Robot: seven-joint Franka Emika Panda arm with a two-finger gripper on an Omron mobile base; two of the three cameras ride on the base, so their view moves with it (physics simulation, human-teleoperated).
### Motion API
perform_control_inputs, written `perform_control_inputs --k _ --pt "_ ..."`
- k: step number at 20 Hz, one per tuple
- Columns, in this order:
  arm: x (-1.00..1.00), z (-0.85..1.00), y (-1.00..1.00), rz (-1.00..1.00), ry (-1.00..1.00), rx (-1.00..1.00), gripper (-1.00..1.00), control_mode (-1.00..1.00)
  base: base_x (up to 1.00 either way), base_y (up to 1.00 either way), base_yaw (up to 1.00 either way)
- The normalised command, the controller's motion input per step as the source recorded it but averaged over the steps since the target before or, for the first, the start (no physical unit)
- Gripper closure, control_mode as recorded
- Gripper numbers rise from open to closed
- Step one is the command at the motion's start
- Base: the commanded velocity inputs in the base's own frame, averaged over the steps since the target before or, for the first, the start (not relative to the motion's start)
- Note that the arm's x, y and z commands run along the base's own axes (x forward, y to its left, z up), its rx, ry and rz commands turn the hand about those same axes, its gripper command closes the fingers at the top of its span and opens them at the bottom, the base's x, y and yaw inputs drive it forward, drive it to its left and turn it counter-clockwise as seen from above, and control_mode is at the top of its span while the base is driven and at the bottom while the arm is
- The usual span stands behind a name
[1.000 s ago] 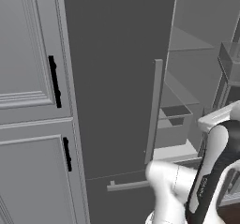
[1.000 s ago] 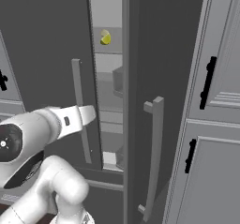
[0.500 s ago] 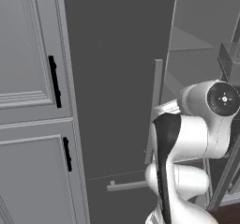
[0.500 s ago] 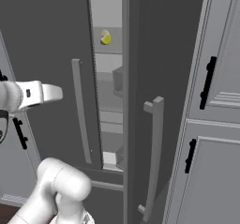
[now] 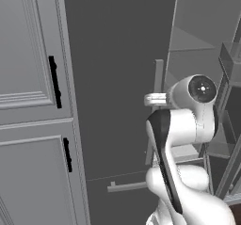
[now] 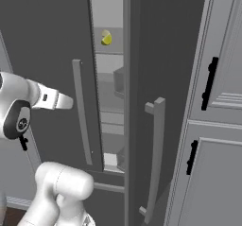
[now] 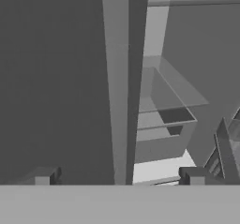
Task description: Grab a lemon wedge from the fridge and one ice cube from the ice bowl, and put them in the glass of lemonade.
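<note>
The fridge [image 6: 52, 26] is tall and dark grey, and its right door stands open. Through the gap the small yellow-green lemon wedge [image 6: 106, 37] lies on an upper pale shelf. My gripper [image 7: 118, 177] is open in the hand view. Its fingertips [image 7: 44, 177] stand on either side of the left door's long pale bar handle [image 7: 116, 87], apart from it. That handle [image 6: 81, 111] is also in the right base view, with my arm [image 6: 21, 107] just left of it. The ice bowl and the glass of lemonade are out of view.
The right fridge door [image 6: 160, 40] is open, with its own bar handle [image 6: 156, 159]. Panelled light grey cabinets with black handles flank the fridge [image 6: 217, 163] [image 5: 33, 78]. Pale shelves and door bins [image 7: 161, 129] show inside the gap.
My arm has swung up and across from low at the side to the left door's handle. The door gap and the lemon wedge have not moved.
</note>
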Motion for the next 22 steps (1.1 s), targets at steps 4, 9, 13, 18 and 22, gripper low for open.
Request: perform_control_inputs --k 4,9,13,18,22 --pt "0.48 -0.01 0.01 0.03 0.02 0.05 -1.0 -1.0 0.0 0.0 0.0" --pt "0.36 -0.06 -0.03 0.01 0.0 0.0 -1.0 -1.0 0.0 0.0 0.0" --pt "0.48 -0.13 -0.17 0.0 0.0 0.0 -1.0 -1.0 0.0 0.0 0.0" --pt "0.55 -0.19 -0.13 0.0 0.0 0.0 -1.0 -1.0 0.0 0.0 0.0" --pt "0.67 -0.34 -0.08 0.01 -0.04 0.0 -1.0 -1.0 0.0 0.0 0.0"
